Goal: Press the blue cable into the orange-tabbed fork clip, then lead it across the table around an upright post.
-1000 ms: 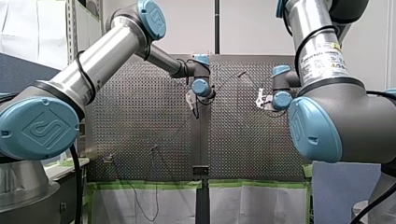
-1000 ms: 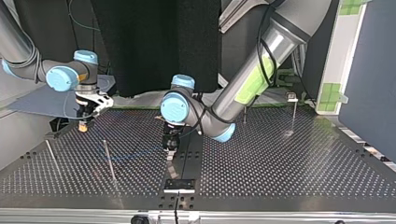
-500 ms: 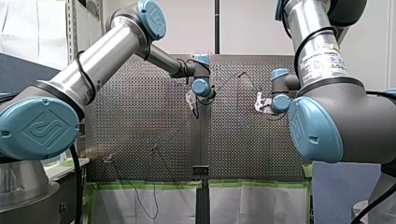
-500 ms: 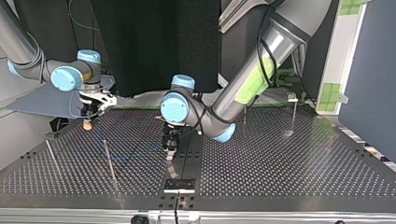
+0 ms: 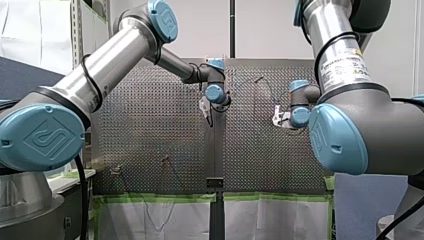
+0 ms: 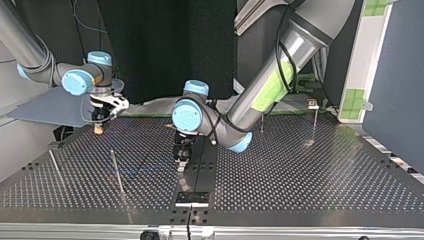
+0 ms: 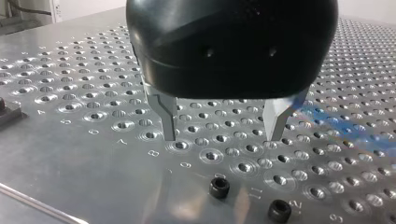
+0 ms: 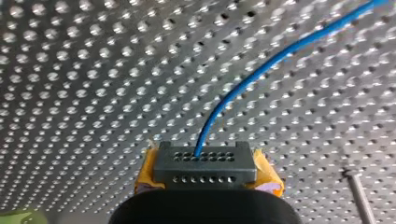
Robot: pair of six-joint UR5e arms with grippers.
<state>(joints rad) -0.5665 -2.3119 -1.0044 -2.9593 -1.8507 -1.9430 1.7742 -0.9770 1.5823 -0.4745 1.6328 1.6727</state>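
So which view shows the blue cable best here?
The right wrist view: the blue cable runs clearly from my right gripper over the table. Top view shows a faint streak; left wrist a blur; front nothing sure.

- Perforated table (image 6: pixel 300 175): bears everything listed.
- My left gripper (image 6: pixel 182 164): over the table's middle, close to the surface, with nothing between its parted fingers.
- Two small studs (image 7: pixel 219 187): on the table near that gripper's fingertips.
- Fixture plate (image 6: pixel 192 198): at the top view's near edge, in front of my left gripper.
- My right gripper (image 6: pixel 99 128): at the top view's left, towards the far edge.
- Cable (image 8: pixel 261 70): clamped between my right gripper's pads, leading away over the table.
- First post (image 6: pixel 117 172), second post (image 6: pixel 55 167): upright, nearer the top view's camera than my right gripper.
- Third post (image 6: pixel 314 120): upright, at the top view's far right.
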